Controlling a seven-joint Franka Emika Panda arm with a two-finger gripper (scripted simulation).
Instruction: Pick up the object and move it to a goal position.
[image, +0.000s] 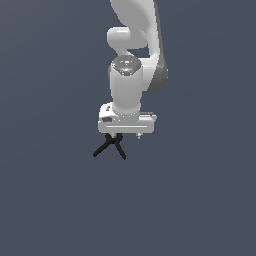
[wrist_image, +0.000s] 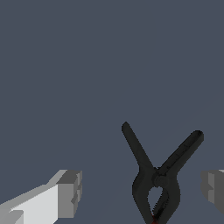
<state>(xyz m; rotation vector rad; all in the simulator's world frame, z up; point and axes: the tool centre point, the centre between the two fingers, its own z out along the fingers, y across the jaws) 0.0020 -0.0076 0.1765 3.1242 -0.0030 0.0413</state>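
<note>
**Clamp between my spread fingers**

Flat, featureless slate-blue ground fills both views, with no edges or markings on it.

My white arm (image: 135, 45) comes down from the top of the exterior view, ending in the wide white hand. My gripper (image: 120, 136) points straight down, and its fingers are mostly hidden under the hand from that camera.

Just beneath the hand sits the black spring clamp (image: 110, 146), its two thin handles splayed downward and outward like an upside-down V.

From my wrist view, the clamp (wrist_image: 156, 177) lies between my two grey fingertips (wrist_image: 70, 194), nearer one than the other and touching neither. My jaws are spread wide. Its two handles fan apart, and a small red spot shows at its jaw end, cut off by the picture's edge.
</note>
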